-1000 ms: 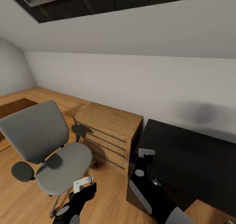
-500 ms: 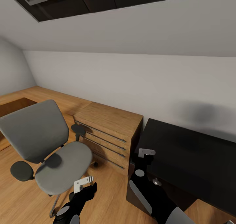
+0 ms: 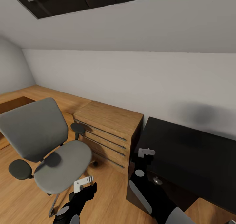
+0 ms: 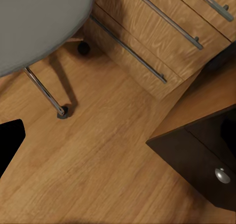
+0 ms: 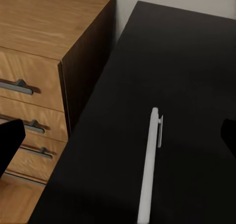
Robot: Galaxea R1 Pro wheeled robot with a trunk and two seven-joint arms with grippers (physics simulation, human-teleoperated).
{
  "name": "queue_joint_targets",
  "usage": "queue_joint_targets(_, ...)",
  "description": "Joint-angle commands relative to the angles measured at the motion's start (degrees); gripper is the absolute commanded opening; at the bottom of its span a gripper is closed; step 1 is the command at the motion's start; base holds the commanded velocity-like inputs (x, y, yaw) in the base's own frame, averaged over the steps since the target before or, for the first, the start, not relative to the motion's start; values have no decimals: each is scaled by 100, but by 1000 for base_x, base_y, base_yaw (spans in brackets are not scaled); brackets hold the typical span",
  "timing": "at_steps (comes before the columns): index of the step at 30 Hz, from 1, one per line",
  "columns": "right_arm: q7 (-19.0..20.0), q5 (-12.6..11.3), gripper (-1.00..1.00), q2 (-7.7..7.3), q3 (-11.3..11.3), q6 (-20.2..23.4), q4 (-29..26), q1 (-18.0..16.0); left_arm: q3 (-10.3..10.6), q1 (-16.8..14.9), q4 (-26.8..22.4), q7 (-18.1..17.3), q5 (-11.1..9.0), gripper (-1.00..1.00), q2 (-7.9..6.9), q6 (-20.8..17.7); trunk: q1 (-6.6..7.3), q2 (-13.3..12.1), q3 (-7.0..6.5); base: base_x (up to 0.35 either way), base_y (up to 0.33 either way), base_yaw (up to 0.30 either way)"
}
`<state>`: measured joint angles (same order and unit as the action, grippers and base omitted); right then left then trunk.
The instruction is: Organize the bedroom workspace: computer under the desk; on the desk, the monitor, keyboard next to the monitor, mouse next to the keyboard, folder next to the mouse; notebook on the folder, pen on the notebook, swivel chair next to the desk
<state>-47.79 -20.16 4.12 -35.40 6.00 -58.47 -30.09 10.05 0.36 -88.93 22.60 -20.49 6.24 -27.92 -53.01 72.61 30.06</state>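
One white pen lay on the black tabletop at lower centre of the right wrist view, its lower end cut off. The swivel chair, seat bare, stood lower left in the head view beside wooden drawers. Both claws' spread: cannot tell.

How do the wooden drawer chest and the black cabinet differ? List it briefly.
The wooden drawer chest is light wood with long bar handles; the black cabinet is dark with a round knob. The chest stands taller than the cabinet. The cabinet, not the chest, carries a white pen. Both stand side by side against the white wall.
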Motion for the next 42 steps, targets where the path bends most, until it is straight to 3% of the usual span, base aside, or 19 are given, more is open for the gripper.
queue_joint_targets(1, -36, -18, 100, -2, -6, 43, -4, -6, 6, -1, -10, 51, -60, 100, 0, -11, -23, 45, 23, 0, 0, 0)
queue_joint_targets(7, -27, -62, 100, -1, 19, 53, 25, -6, 6, -1, -10, 51, -60, 100, 0, -11, -155, 286, 131, 0, 0, 0)
queue_joint_targets(13, 61, -601, 100, -7, 78, 67, 402, -16, 6, -1, -10, 51, -60, 100, 0, -11, -287, 526, 239, 0, 0, 0)
queue_joint_targets(20, 215, -933, 100, -23, 107, 125, 518, -29, 6, -1, -10, 51, -60, 100, 0, -11, -374, 687, 310, 0, 0, 0)
queue_joint_targets(30, 250, -998, 100, -18, 310, 212, 546, -32, 2, -1, -10, 51, -60, 100, 0, -11, -374, 687, 310, 0, 0, 0)
queue_joint_targets(42, 244, -1004, 100, -36, 364, 217, 544, -32, 5, -1, -10, 51, -60, 100, -5, -11, -374, 687, 310, 0, 0, 0)
